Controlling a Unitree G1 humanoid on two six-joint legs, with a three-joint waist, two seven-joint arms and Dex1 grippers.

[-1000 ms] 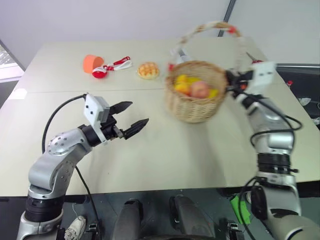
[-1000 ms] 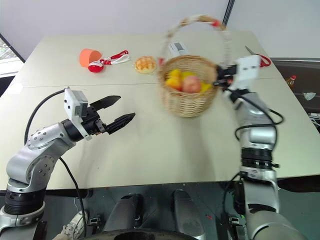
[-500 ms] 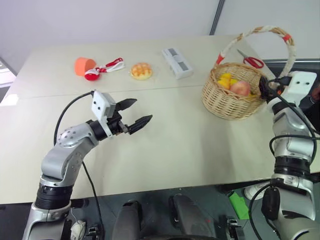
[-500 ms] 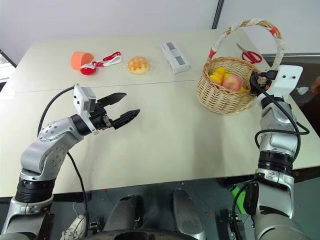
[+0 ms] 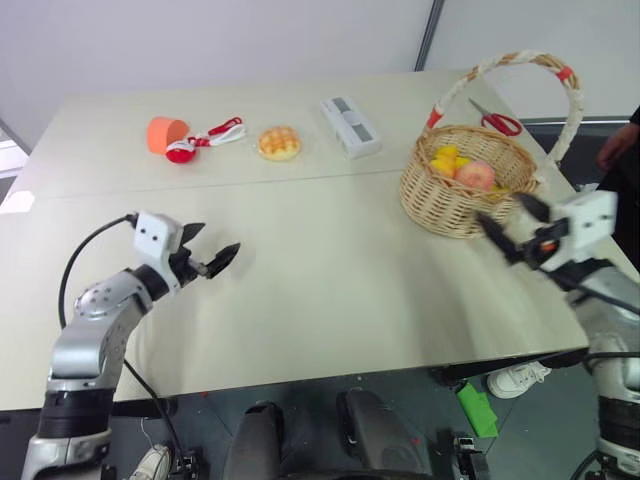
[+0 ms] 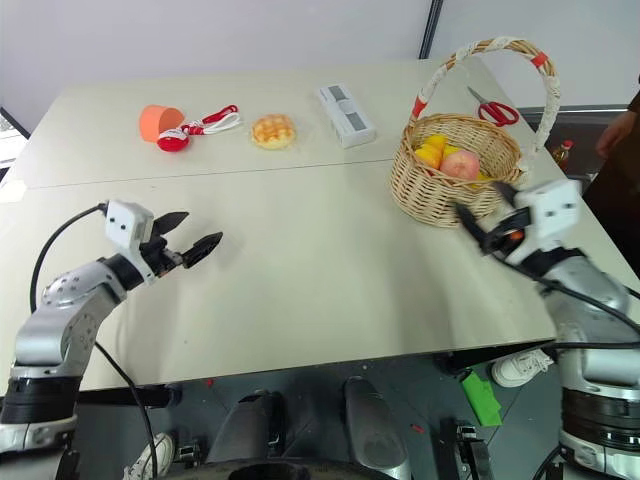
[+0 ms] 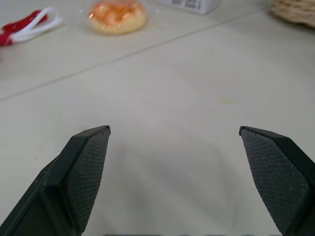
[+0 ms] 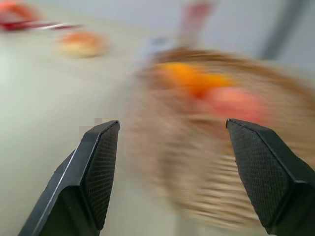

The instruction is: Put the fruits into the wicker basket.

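Observation:
The wicker basket (image 5: 440, 205) stands upright at the right of the table, its banded handle (image 5: 520, 62) arching over it. Fruits lie inside it: a pink peach (image 5: 478, 176) and yellow ones (image 5: 445, 160). My right gripper (image 5: 500, 208) is open and empty, hovering just in front of the basket on its near side, apart from it. The right wrist view looks between the open fingers (image 8: 101, 162) at the blurred basket (image 8: 197, 162). My left gripper (image 5: 220, 238) is open and empty, low over the table's left side, far from the basket.
Along the far side lie an orange cup (image 5: 163, 132), a red and white item (image 5: 205, 140), a golden bun (image 5: 279, 142) and a white box (image 5: 351, 126). Red scissors (image 5: 497, 122) lie behind the basket. A person's hand (image 5: 615, 145) shows at the right edge.
The basket was carried from the table's middle to the right and set down. My right gripper opened, let go and drew back toward me. My left gripper moved left and lower.

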